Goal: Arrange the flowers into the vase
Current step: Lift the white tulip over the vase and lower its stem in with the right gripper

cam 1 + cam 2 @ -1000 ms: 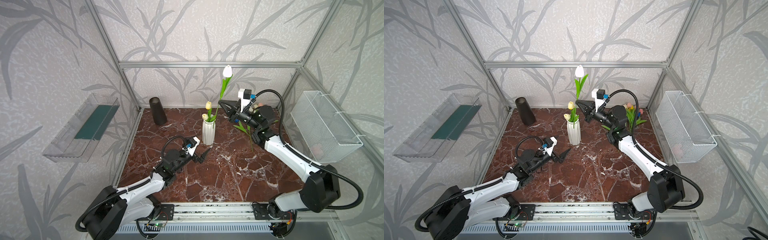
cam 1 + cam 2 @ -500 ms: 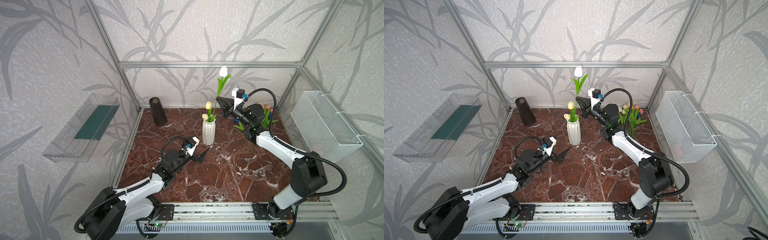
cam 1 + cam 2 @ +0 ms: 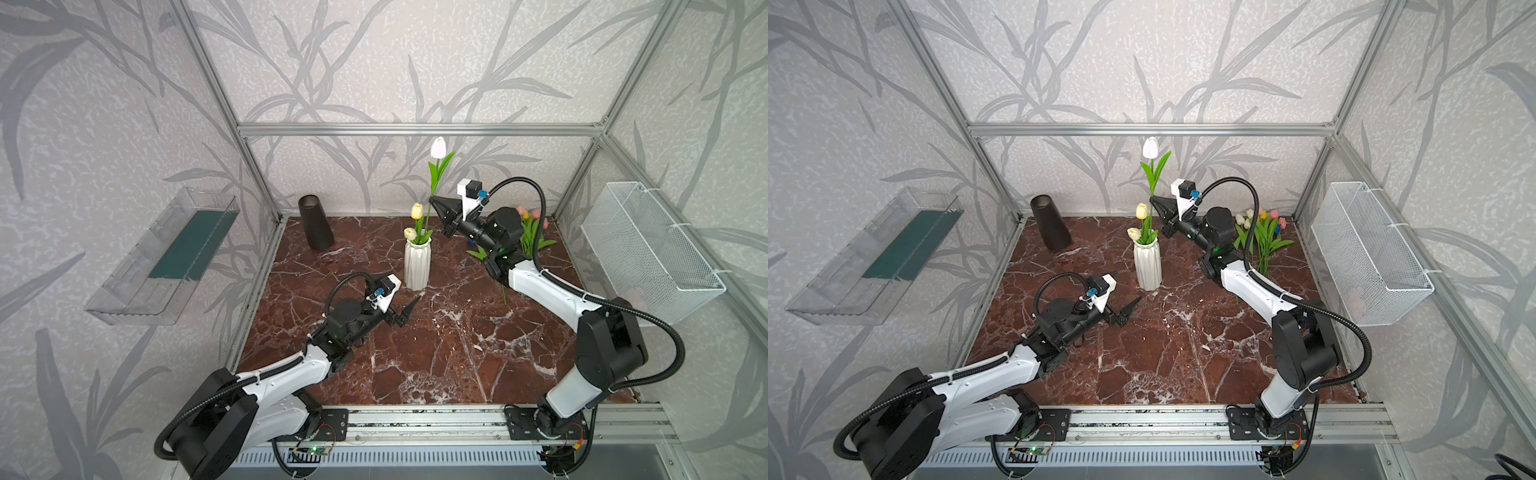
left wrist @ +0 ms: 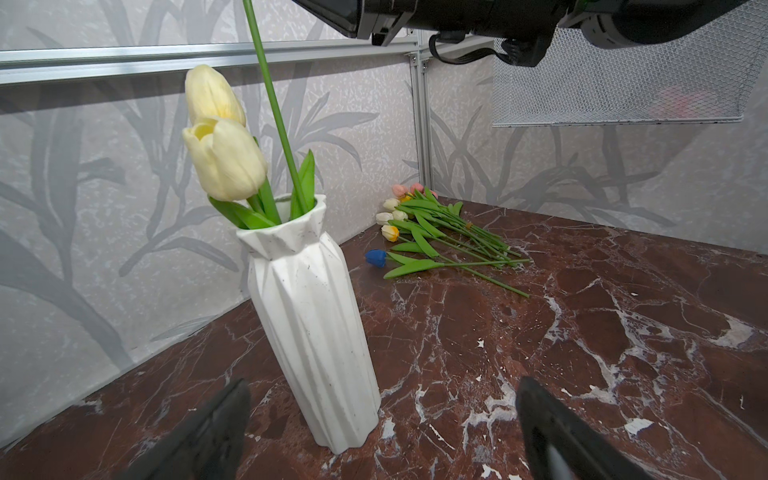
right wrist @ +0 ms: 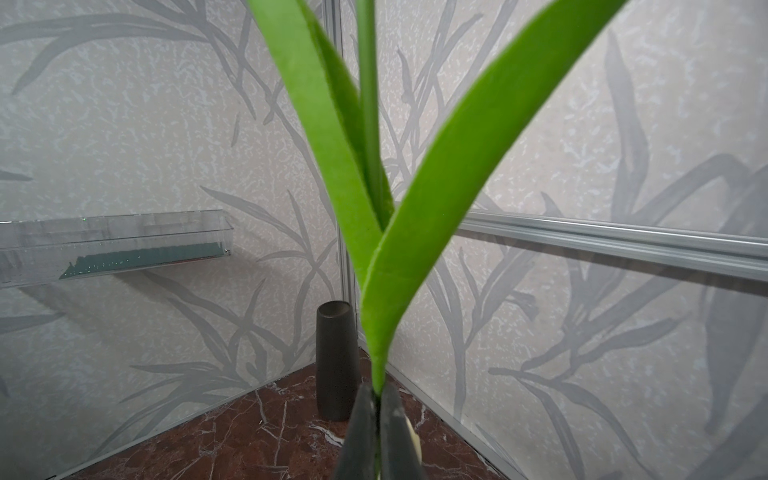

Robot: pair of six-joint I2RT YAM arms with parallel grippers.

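Jaws wide and empty, the left gripper [image 3: 406, 312] sits low before the vase [image 3: 417, 266], which holds two cream tulips [image 4: 226, 160]. Beyond, the right gripper [image 3: 434, 203] pinches the stem of a white tulip [image 3: 438, 147], its foot in the vase mouth. Farthest, loose flowers [image 4: 440, 232] lie in the right corner.

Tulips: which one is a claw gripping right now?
The tall white-headed tulip: the right claw is shut on its stem, whose lower end is in the white vase. Two cream tulips stand there ungripped; the others lie on the table.
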